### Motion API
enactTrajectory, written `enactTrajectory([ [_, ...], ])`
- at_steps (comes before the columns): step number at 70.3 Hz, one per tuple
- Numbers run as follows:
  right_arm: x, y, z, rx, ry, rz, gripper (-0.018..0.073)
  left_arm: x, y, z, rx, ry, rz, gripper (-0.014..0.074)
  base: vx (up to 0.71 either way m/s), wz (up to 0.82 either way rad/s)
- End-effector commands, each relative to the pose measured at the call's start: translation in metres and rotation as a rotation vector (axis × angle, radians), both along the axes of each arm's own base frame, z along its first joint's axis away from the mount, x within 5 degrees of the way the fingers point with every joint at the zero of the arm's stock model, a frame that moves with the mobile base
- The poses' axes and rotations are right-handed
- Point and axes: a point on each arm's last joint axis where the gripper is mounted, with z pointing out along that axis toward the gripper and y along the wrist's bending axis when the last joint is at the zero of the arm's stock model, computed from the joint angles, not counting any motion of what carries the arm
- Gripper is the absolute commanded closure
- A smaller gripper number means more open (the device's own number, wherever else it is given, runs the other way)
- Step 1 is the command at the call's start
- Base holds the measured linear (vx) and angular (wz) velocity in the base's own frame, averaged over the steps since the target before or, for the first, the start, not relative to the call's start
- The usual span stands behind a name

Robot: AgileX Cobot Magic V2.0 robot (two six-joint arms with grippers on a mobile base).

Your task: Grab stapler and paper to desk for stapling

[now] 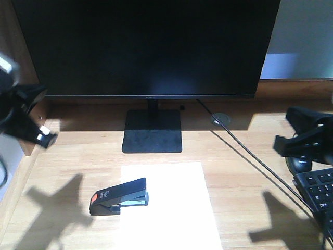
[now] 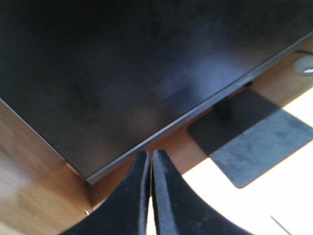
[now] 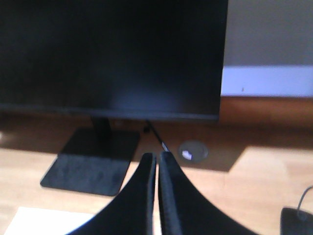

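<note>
The black stapler (image 1: 119,196) with an orange-red rear patch lies on the desk (image 1: 62,166), its front end over the left edge of the white paper (image 1: 169,208). The sheet lies flat in front of the monitor stand. My left gripper (image 1: 44,136) hangs above the desk's left side, well away from the stapler, jaws shut and empty (image 2: 150,159). My right gripper (image 1: 281,143) hovers at the right, above the mouse area, also shut with nothing held (image 3: 157,159). A corner of the paper (image 3: 46,220) shows in the right wrist view.
A large black monitor (image 1: 148,44) on a square stand (image 1: 152,132) fills the back. A cable (image 1: 250,156) runs from it past the round grommet (image 1: 221,119) to a keyboard (image 1: 318,192) at the right, beside a black mouse (image 1: 299,164). A wooden wall (image 1: 10,36) borders the left.
</note>
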Motion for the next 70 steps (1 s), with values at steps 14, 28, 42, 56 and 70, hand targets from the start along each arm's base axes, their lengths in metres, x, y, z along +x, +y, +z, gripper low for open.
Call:
enactTrajectory([
  [14,-0.039,-0.013,0.001,-0.004,-0.119,0.009,0.0569,-0.058,0.012,0.004,-0.092,-0.232,-0.047,0.0603,0.0,0.0],
  [28,-0.073,-0.022,-0.027,0.016,-0.173,0.029,0.0569,-0.097,0.024,-0.011,-0.107,-0.295,-0.043,0.0603,0.0,0.0],
  [42,-0.09,-0.028,-0.041,0.03,-0.217,0.024,0.0569,-0.13,0.036,-0.033,-0.192,-0.288,-0.004,0.0603,0.0,0.0],
  [56,-0.091,-0.029,-0.044,0.03,-0.211,0.012,0.0569,-0.147,0.042,-0.039,-0.229,-0.33,0.009,0.0603,0.0,0.0],
  [70,-0.091,-0.03,-0.044,0.029,-0.209,0.008,0.0569,-0.148,0.042,-0.036,-0.236,-0.351,0.003,0.0603,0.0,0.0],
])
